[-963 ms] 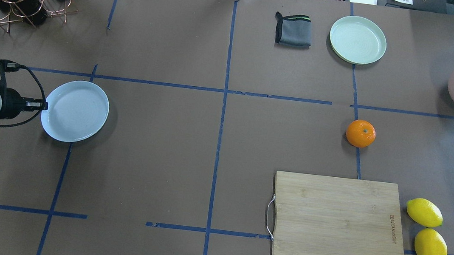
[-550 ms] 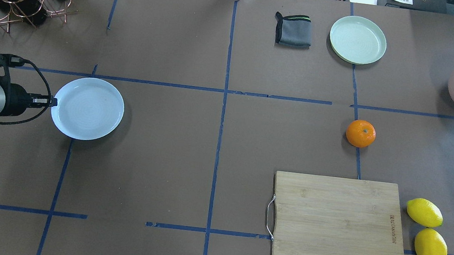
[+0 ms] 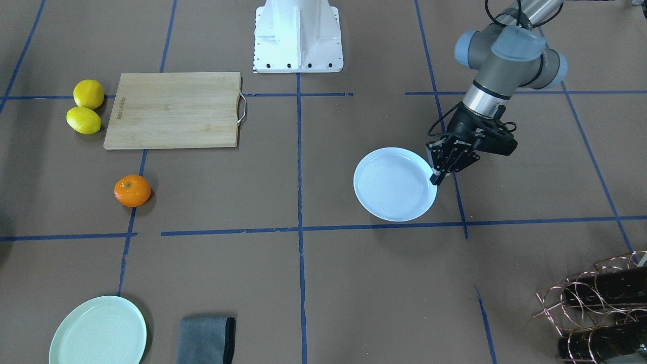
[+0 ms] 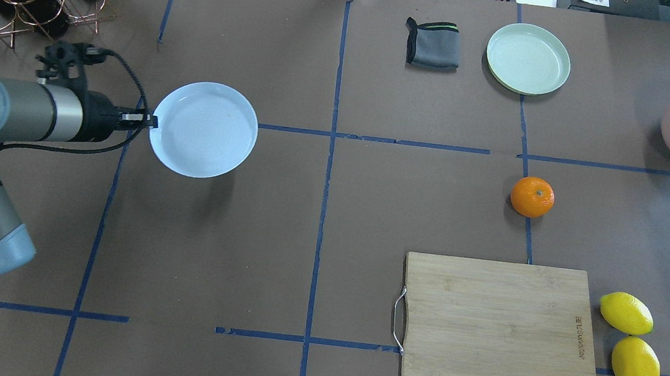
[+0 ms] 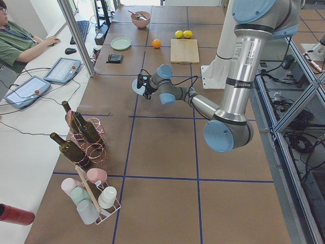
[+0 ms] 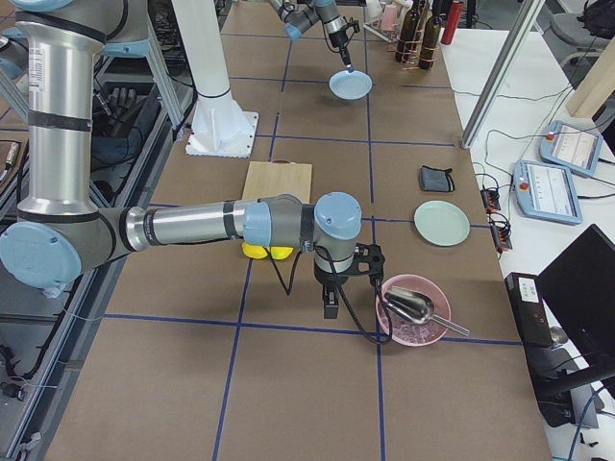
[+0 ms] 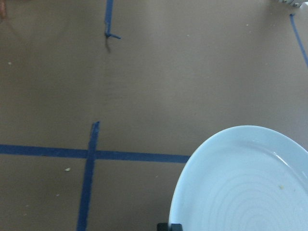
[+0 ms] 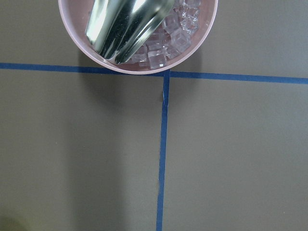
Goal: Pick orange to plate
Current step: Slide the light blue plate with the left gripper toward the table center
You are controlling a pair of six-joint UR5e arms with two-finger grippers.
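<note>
Orange point(image 4: 532, 197): small, round, bright-orange citrus fruit. It lies untouched on a blue tape line on the brown paper cover, on the robot's right half and well apart from the plate.
Plate point(image 4: 208, 142): round, white with a bluish tint, and a raised rim. It is on the left half, near the centre tape line.
Left gripper point(image 4: 153, 122): clamped on the plate's rim, on the side nearest its arm.
Right gripper point(image 6: 330, 305): shows only in the exterior right view, just beside a pink bowl point(image 8: 137, 72). Its fingers are parted.
Views: the right wrist view alone shows clear ice cubes point(image 8: 178, 33) under the steel scoop point(image 8: 125, 24). The front-facing view shows the left gripper angled down onto the rim.
Writing: a dark mark is stamped on the bamboo cutting board point(image 4: 501, 333), too small to read.
Room: paper and tape lines lie between plate and orange. The board is near the orange, and two yellow lemons point(image 4: 627, 313) sit just beside the board's outer edge.
</note>
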